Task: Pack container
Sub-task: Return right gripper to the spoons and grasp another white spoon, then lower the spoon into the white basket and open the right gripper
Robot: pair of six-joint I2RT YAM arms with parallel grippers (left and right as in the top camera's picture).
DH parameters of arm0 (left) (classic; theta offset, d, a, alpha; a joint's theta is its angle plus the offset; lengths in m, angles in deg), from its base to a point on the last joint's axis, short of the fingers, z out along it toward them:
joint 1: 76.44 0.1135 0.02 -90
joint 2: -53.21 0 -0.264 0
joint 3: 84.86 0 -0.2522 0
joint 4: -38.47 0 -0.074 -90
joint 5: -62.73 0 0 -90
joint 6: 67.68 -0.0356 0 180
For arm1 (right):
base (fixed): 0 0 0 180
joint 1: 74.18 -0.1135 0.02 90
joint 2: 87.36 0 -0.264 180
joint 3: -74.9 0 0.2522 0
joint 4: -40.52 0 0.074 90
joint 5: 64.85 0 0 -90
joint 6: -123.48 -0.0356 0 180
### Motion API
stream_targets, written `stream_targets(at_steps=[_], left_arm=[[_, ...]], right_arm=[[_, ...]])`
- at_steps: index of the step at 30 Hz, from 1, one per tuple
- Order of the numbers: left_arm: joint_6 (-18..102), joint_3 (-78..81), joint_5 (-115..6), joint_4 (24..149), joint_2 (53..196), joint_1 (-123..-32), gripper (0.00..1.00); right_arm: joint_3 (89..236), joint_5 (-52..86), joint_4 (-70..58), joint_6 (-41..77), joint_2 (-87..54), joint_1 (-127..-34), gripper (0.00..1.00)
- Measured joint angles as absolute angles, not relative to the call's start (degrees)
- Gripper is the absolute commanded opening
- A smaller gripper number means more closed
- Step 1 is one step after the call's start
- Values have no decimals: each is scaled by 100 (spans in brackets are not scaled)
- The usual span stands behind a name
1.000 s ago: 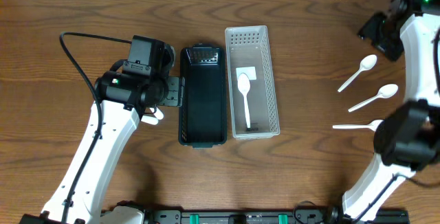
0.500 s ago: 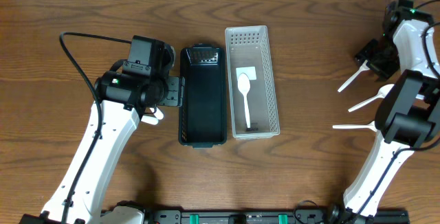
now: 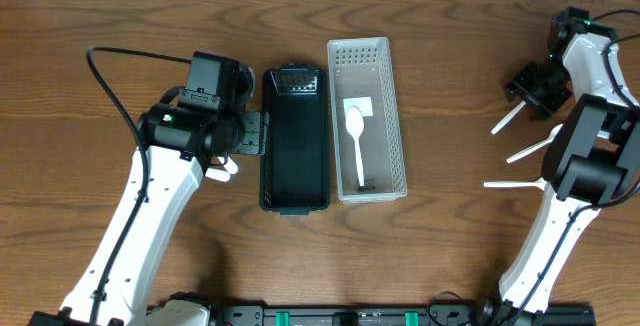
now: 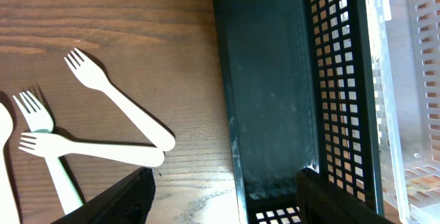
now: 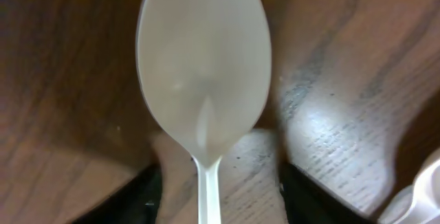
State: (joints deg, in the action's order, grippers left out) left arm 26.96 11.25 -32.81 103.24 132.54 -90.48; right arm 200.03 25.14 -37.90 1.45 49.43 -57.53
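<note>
A wooden table (image 3: pixel 460 66) is seen from above. At its centre a black basket (image 3: pixel 295 166) and a clear basket (image 3: pixel 395 116) are set side by side, and one white spoon (image 3: pixel 355 141) is laid inside the clear basket. The left gripper (image 4: pixel 225 183) is held wide open just left of the black basket, near several white forks (image 4: pixel 120 110). At the far right, the right gripper (image 5: pixel 210 183) is lowered over a loose spoon (image 5: pixel 203 66). Its jaws are set either side of the handle, seemingly apart from it.
</note>
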Motion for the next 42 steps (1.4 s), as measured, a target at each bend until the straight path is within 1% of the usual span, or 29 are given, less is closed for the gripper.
stream_targets(at_steps=[4, 7, 11, 19, 25, 30, 35, 39, 42], left_arm=[[2696, 1125, -3279, 10324, 13254, -9048, 68], [2696, 1125, -3281, 10324, 13254, -9048, 69], [2696, 1125, -3279, 10324, 13254, -9048, 68], [2696, 1125, -3279, 10324, 13254, -9048, 69], [2696, 1125, -3281, 10326, 13254, -9048, 68], [2696, 1125, -3279, 10324, 13254, -9048, 68], [2696, 1125, -3281, 10324, 13254, -9048, 69], [2696, 1125, -3279, 10326, 13254, -9048, 68], [2696, 1125, -3279, 10324, 13254, -9048, 68]], right_arm=[[20003, 2503, -3801, 119, 4945, -5758, 19], [20003, 2510, -3816, 147, 4945, -5758, 10], [20003, 2512, -3827, 154, 4947, -5758, 2], [20025, 2488, -4052, 169, 4945, -5814, 1], [20141, 2523, -4284, 384, 4807, -6326, 1], [20410, 2462, -4308, 711, 3878, -7268, 1], [20703, 2215, -4280, 1090, 2849, -8652, 1], [20733, 2222, -4284, 1183, 2803, -9690, 1], [20626, 2353, -4291, 1133, 3061, -10101, 1]])
